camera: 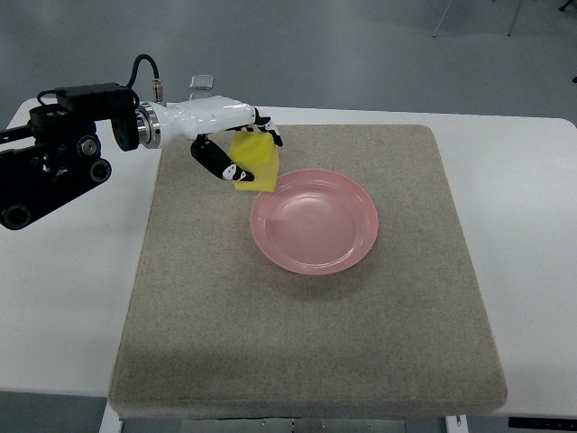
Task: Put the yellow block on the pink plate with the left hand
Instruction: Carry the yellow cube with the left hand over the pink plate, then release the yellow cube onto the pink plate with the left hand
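Left hand (236,153): fingers curled around the yellow block (254,162), gripping it from above and from the near side. The block sits in the grasp at the upper-left rim of the pink plate (314,221); it is lifted clear of the grey mat (306,343). Plate centre lies to the right of the hand and toward the camera. Judgement: a short carry in that direction is required before release. Plate is empty. Mat rests on the white counter (63,298). Right hand not seen.

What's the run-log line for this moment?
left hand: shut on yellow block | block at pink plate rim, unreleased | right hand: out of view
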